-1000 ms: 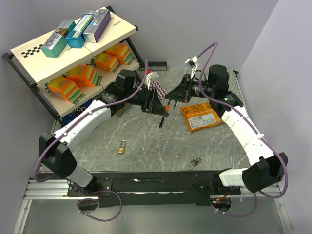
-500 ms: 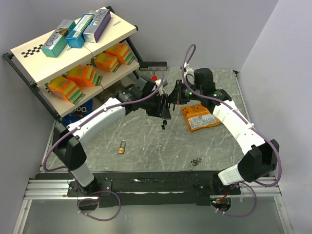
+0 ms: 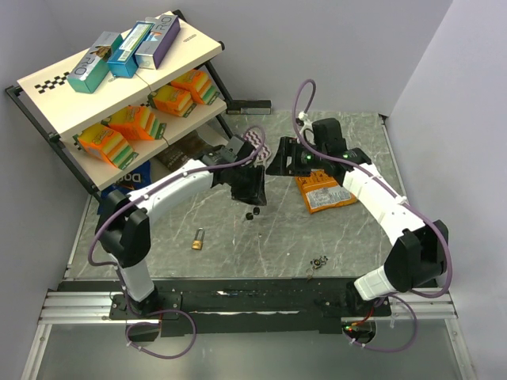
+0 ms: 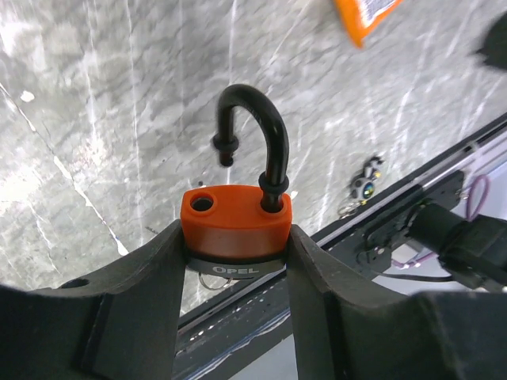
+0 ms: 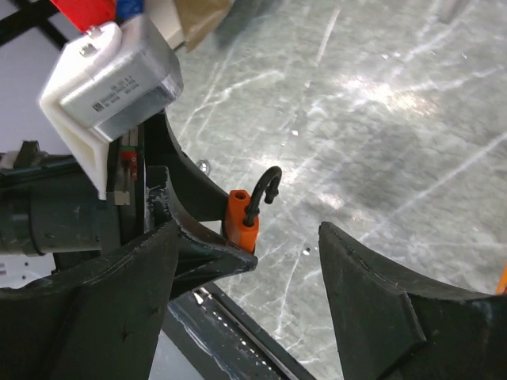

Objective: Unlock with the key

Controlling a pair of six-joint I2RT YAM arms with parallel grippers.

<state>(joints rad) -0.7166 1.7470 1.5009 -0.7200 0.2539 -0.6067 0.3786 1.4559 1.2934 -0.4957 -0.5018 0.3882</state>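
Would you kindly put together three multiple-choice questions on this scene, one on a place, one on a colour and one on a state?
1. Where does the small brass padlock lie?
A. on the top shelf
B. on the orange packet
C. on the table, by itself

2. What colour is the body of the padlock held by the left gripper?
A. orange
B. blue
C. silver

3. How does that padlock's shackle stand?
A. shut in both holes
B. open, one end out of the body
C. missing altogether

Answers: 1 C, in the top view it lies alone on the marble. 2 A, the left wrist view shows an orange body in the grip. 3 B, one end of the black hoop hangs clear above its hole.
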